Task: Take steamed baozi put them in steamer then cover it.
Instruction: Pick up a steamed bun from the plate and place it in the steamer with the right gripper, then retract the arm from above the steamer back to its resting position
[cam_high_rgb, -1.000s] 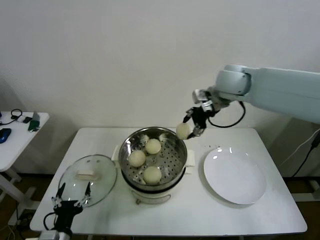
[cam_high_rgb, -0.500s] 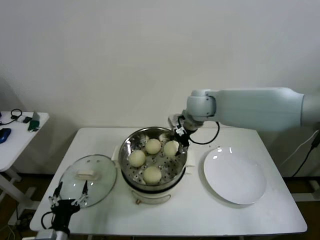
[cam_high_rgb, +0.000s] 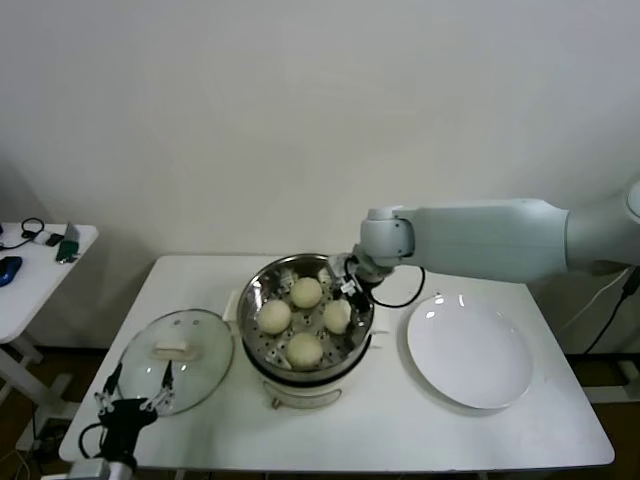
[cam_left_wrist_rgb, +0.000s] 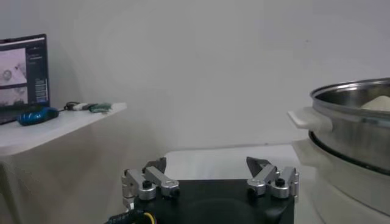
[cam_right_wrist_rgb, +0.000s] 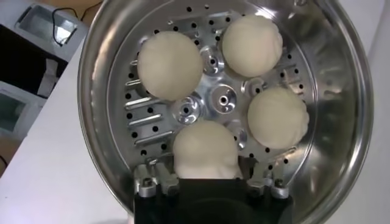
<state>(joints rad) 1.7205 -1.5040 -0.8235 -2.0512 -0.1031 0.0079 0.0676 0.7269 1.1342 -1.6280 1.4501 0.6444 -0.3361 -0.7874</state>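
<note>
The steamer (cam_high_rgb: 362, 335) is a steel basket on a cream pot base (cam_high_rgb: 300, 392) at mid table. Several cream-white baozi lie in it; three rest free (cam_high_rgb: 306, 292) (cam_high_rgb: 274, 316) (cam_high_rgb: 304, 349). My right gripper (cam_high_rgb: 349, 281) reaches in over the basket's far right rim, opening to release the remaining baozi (cam_high_rgb: 337, 315), which is low on the perforated floor. The right wrist view shows this baozi (cam_right_wrist_rgb: 204, 149) between my gripper's fingers (cam_right_wrist_rgb: 206, 173), the others beyond it. The cover (cam_high_rgb: 175, 345), a glass lid with a cream handle, lies flat left of the steamer. My left gripper (cam_high_rgb: 130, 405) is open and empty in front of the lid.
A flat white plate (cam_high_rgb: 470, 350) lies bare to the right of the steamer. A small side table (cam_high_rgb: 30, 260) with loose items stands off the left end. In the left wrist view the steamer wall (cam_left_wrist_rgb: 359, 109) stands to one side of the open gripper (cam_left_wrist_rgb: 207, 163).
My right gripper came down from above the far rim into the basket, carrying the baozi to the floor beside the other three. The left arm shifted only slightly.
</note>
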